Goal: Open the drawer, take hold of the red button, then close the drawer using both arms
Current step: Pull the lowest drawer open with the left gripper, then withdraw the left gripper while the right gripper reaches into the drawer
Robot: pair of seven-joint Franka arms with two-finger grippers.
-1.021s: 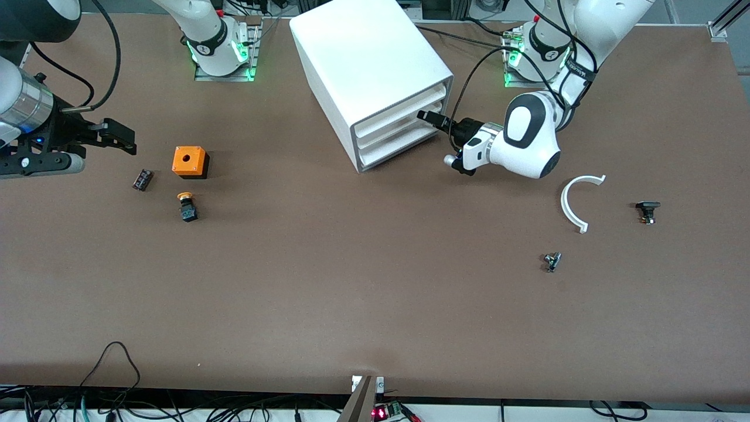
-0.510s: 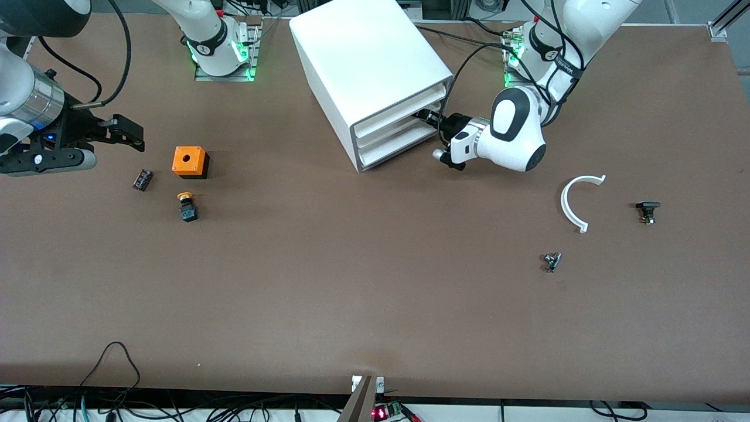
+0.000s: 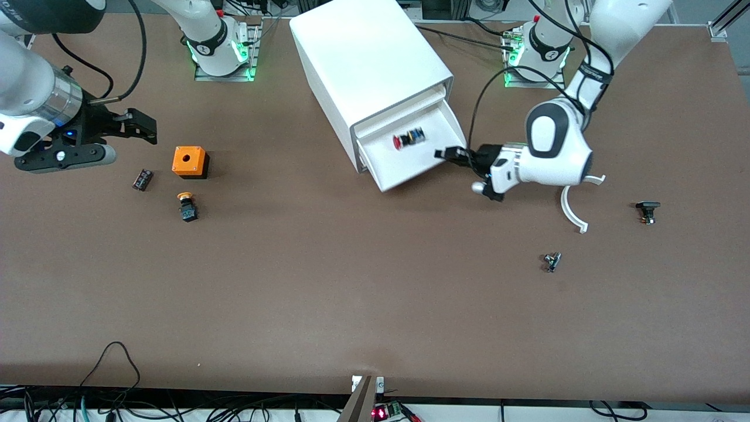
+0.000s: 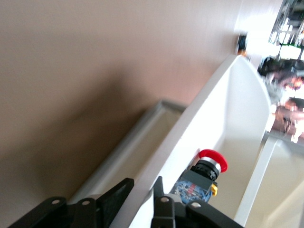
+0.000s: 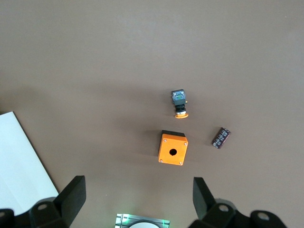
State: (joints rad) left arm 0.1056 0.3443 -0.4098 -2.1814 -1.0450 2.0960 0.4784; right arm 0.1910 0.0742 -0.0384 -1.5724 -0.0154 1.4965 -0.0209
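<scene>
The white cabinet (image 3: pixel 363 53) stands at the table's middle, near the robots' bases. The drawer (image 3: pixel 416 163) below its top one is pulled out. The red-capped button (image 3: pixel 404 140) lies on its side in the drawer. My left gripper (image 3: pixel 448 155) is shut on the drawer's front wall at the corner toward the left arm's end. In the left wrist view my gripper (image 4: pixel 144 183) straddles the white wall (image 4: pixel 228 109), with the button (image 4: pixel 204 173) just inside it. My right gripper (image 3: pixel 137 126) is open and empty over the table beside the orange box; in the right wrist view it (image 5: pixel 137 197) is spread wide.
An orange box with a round hole (image 3: pixel 190 162), an orange-yellow capped button (image 3: pixel 187 208) and a small black part (image 3: pixel 142 179) lie toward the right arm's end. A white curved piece (image 3: pixel 571 205) and two small dark parts (image 3: pixel 647 210) (image 3: pixel 551 261) lie toward the left arm's end.
My left gripper reached the drawer's front, then drew the drawer out toward the front camera, uncovering the red button. My right gripper drifted a little toward the cabinet.
</scene>
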